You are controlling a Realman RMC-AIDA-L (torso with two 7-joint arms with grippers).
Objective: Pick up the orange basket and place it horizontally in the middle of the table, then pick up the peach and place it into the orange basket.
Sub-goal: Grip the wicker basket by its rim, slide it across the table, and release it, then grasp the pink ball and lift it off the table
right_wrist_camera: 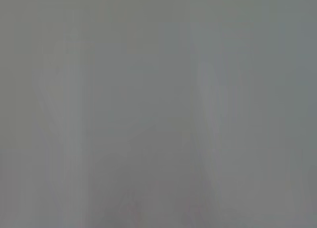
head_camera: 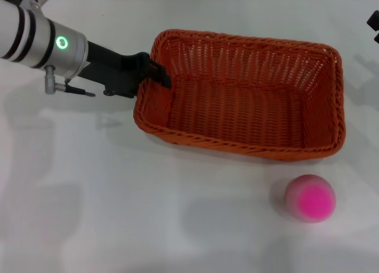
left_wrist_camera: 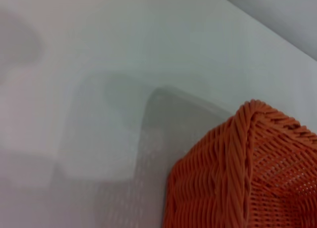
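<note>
The orange basket (head_camera: 249, 92) lies lengthwise across the middle of the white table (head_camera: 106, 214), its open side up and nothing inside. My left gripper (head_camera: 155, 71) reaches in from the left and is opening on the basket's left rim, one finger inside the wall. A braided corner of the orange basket (left_wrist_camera: 247, 173) shows at the lower right of the left wrist view, with its shadow on the table. In front of the basket's right end, apart from it, sits the pink peach (head_camera: 310, 198). Only a dark bit of my right gripper (head_camera: 374, 21) shows at the far right edge.
Bare white table (left_wrist_camera: 99, 65) surrounds the basket on the left and in front. The right wrist view shows only a plain grey surface.
</note>
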